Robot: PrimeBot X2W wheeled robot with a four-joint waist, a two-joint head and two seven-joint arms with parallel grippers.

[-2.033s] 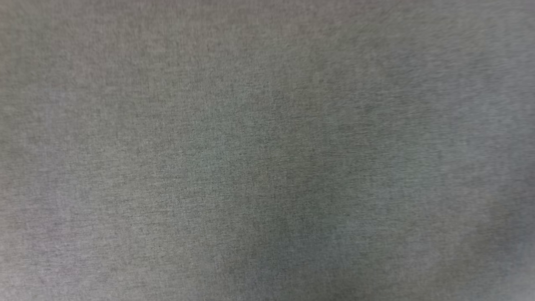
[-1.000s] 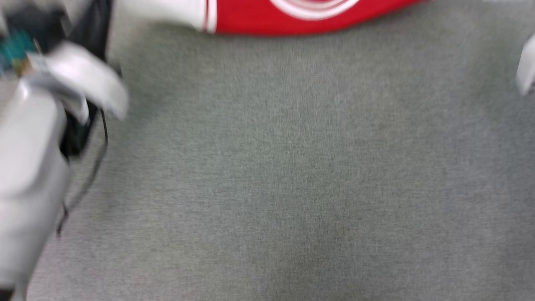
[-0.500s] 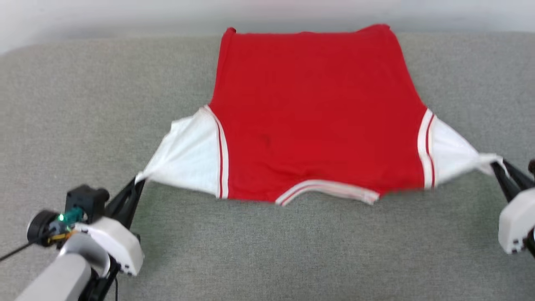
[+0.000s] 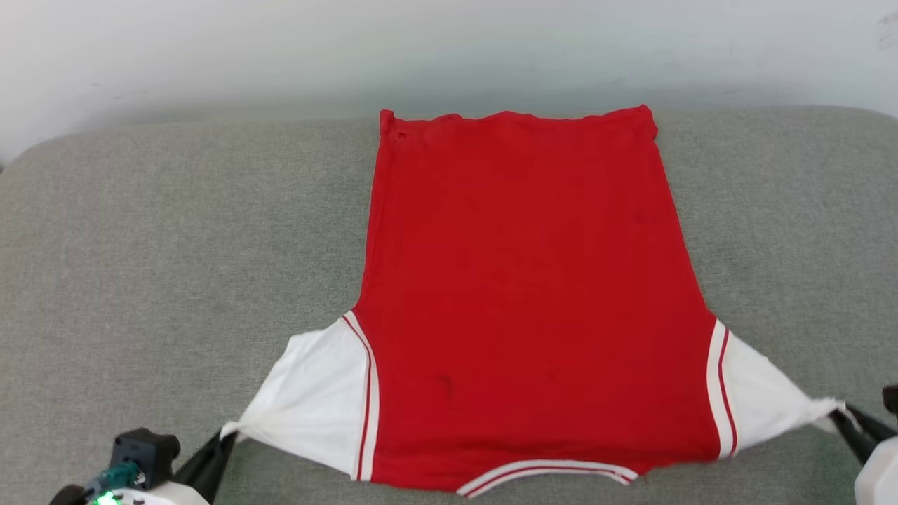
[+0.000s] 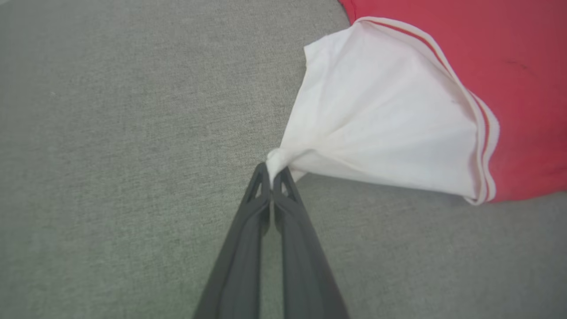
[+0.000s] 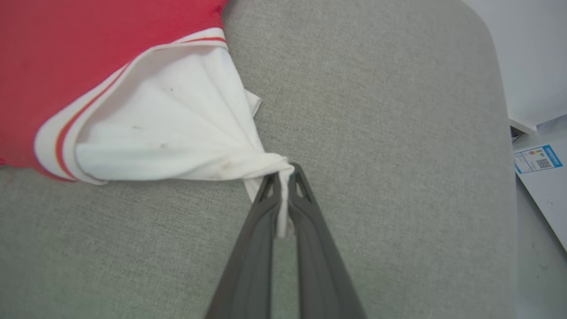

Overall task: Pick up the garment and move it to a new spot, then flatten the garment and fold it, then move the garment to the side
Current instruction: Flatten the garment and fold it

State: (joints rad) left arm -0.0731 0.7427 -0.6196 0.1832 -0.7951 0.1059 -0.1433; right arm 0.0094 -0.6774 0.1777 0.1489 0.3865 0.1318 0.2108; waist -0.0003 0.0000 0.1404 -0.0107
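Observation:
The garment (image 4: 519, 294), a red jersey with white sleeves and striped trim, lies spread on the grey cushion (image 4: 161, 245), plain side up, collar toward me; no lettering shows. My left gripper (image 4: 226, 436) is shut on the tip of the left white sleeve (image 5: 376, 128), seen close in the left wrist view with the left gripper (image 5: 271, 173) pinching bunched cloth. My right gripper (image 4: 838, 415) is shut on the right sleeve's tip, and in the right wrist view a strip of white sleeve (image 6: 177, 133) runs down between the right gripper's (image 6: 283, 173) fingers. Both sleeves are pulled taut outward.
A pale wall (image 4: 449, 49) runs behind the cushion's far edge. The cushion's rounded right end (image 6: 491, 88) drops to a pale floor with a white sheet bearing a blue label (image 6: 538, 159). Bare grey fabric lies on both sides of the garment.
The head camera has swung up from bare cushion to the whole garment. Over the last half second the garment sits lower in the picture, both grippers still holding the sleeve tips.

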